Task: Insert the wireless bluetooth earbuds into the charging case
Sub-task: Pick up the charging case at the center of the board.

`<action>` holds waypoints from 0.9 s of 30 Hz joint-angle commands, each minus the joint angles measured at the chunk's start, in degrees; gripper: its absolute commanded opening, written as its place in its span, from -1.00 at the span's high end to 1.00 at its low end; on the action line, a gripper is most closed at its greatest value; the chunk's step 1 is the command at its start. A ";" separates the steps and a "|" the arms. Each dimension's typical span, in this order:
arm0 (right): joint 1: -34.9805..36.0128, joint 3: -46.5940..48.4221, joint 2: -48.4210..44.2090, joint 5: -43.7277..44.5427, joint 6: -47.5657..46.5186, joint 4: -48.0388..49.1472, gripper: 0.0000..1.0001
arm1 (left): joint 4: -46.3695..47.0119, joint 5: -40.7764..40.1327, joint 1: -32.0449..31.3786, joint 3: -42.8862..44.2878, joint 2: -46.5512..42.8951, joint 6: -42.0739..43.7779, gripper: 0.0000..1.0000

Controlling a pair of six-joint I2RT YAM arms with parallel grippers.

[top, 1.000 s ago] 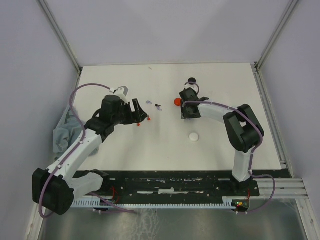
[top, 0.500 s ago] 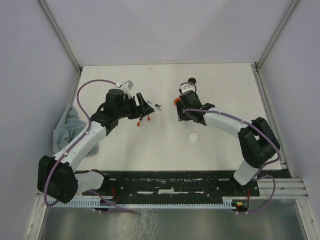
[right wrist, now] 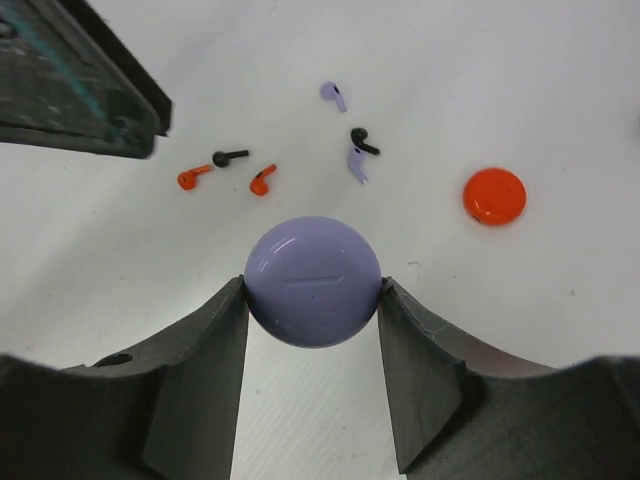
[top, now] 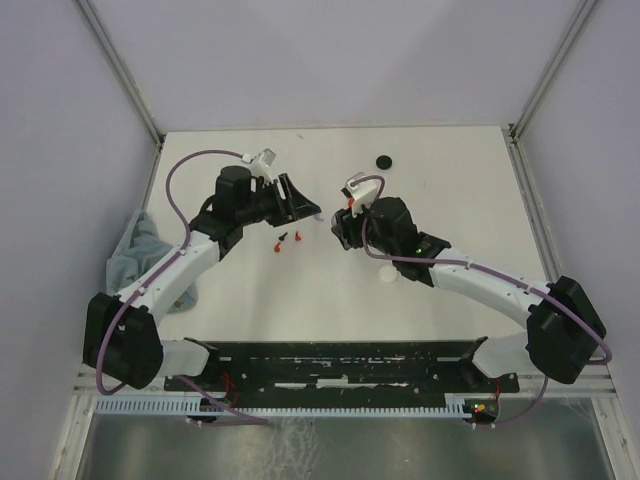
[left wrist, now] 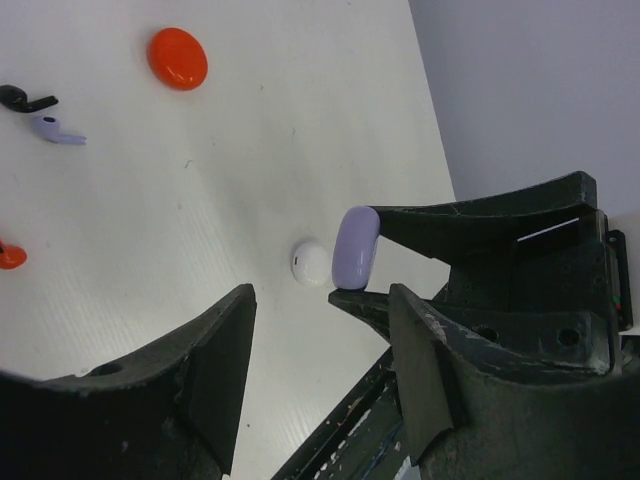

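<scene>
My right gripper [right wrist: 313, 285] is shut on a round lavender charging case [right wrist: 313, 281], held closed and well above the table. Beyond it lie the earbuds: two lavender [right wrist: 333, 94] [right wrist: 357, 163], two black [right wrist: 364, 141] [right wrist: 229, 157] and two red [right wrist: 193, 177] [right wrist: 263, 179]. My left gripper [left wrist: 322, 300] is open with nothing between its fingers. It points at the lavender case [left wrist: 355, 247], which sits a short way ahead of its fingertips. In the top view the two grippers face each other mid-table, the left gripper [top: 300, 205] and the right gripper [top: 345, 224].
A red case [right wrist: 494, 196] lies right of the earbuds. A white case [top: 388, 274] sits nearer the arm bases, and a black case [top: 382, 160] lies towards the far edge. A grey cloth [top: 130, 255] is bunched at the table's left edge.
My right arm has swung left and stretched out, carrying the lavender case towards the left gripper. My left gripper has moved up and right to face it, and its jaws have narrowed.
</scene>
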 commanded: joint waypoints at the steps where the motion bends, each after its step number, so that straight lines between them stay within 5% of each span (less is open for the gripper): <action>1: 1.65 -1.96 -3.23 -4.29 -6.00 12.08 0.08 | 6.20 6.00 0.19 2.07 0.60 -3.78 -0.23; 19: 3.62 -2.38 -3.96 -7.20 -8.00 18.18 0.11 | 6.88 7.32 -2.78 2.77 2.34 -2.82 0.07; 27: 3.63 -2.25 -4.63 -7.71 -9.10 17.88 -0.03 | 1.46 6.36 -3.17 5.25 1.61 4.42 0.41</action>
